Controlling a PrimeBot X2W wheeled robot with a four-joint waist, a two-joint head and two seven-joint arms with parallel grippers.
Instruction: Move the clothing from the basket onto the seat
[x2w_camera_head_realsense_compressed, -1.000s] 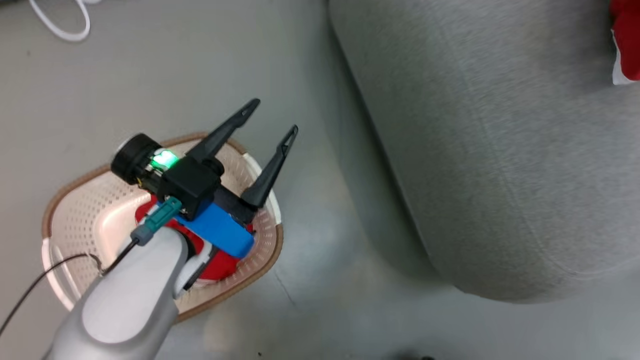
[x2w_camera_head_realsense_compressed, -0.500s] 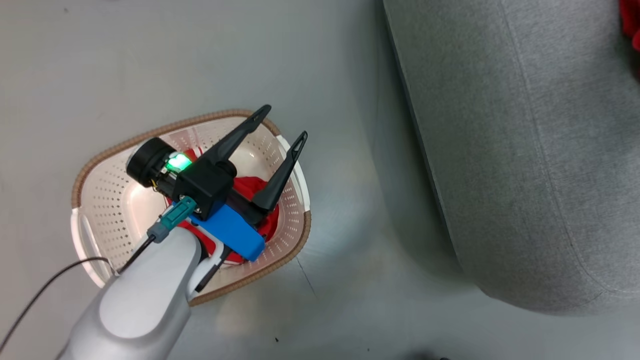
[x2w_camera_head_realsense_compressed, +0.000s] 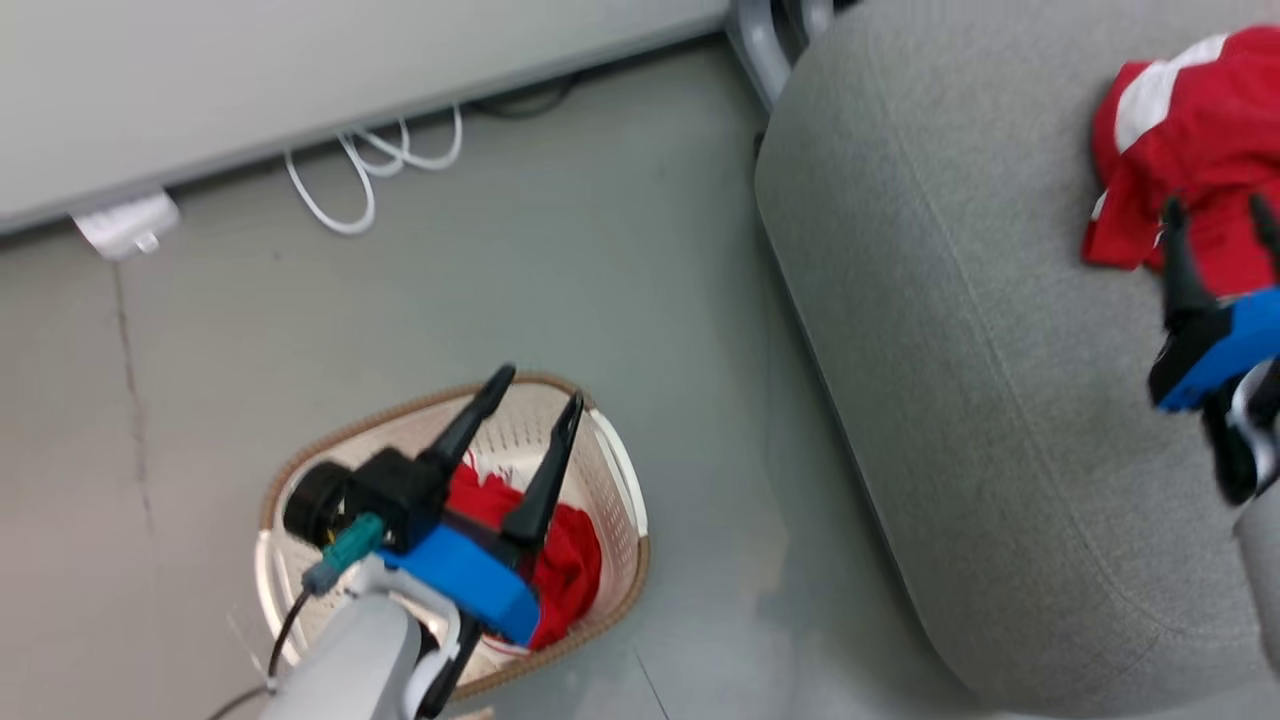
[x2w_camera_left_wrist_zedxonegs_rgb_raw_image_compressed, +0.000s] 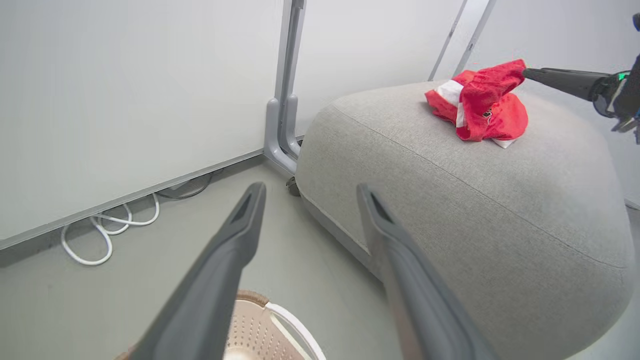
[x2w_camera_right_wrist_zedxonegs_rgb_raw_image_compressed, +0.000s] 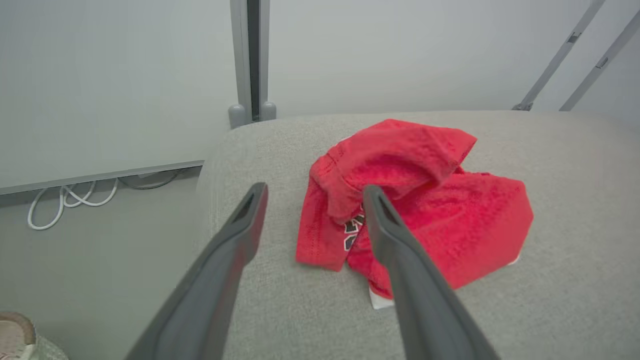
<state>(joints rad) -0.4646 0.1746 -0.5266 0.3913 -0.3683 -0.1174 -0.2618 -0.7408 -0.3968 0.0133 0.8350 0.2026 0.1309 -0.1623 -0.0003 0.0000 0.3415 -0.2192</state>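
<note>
**A:** Grey floor (x2w_camera_head_realsense_compressed: 600, 250), a pale wall with a white cable (x2w_camera_head_realsense_compressed: 370, 170) looped along its foot, and the seat (x2w_camera_head_realsense_compressed: 950, 350) bulking up beside them. Where does the clothing lie?

**B:** In two places. A red garment (x2w_camera_head_realsense_compressed: 1190, 130) lies crumpled on the seat, just ahead of the right gripper (x2w_camera_head_realsense_compressed: 1217, 203), whose jaws stand apart and hold nothing. The second garment (x2w_camera_head_realsense_compressed: 565, 560) sits in the basket (x2w_camera_head_realsense_compressed: 625, 480), underneath the left gripper (x2w_camera_head_realsense_compressed: 540, 385), whose jaws are likewise spread and empty.

**A:** So which step is this?

**B:** About half done, I'd judge: one piece is on the seat and the second pick-up has yet to begin. The left fingers point out over the basket's rim, not down at the cloth. The next move draws that arm back from the basket, jaws open and empty, leaving the cloth inside.

**A:** And room to move?

**B:** The basket wall stands close beside the cloth, so on a later reach the fingers should enter toward the middle, clear of the rim. Beyond the left fingertips lies open floor, then the seat's rounded edge, which the lift must clear. There is bare upholstery beside the right jaws for a drop, though that arm may crowd it.
</note>
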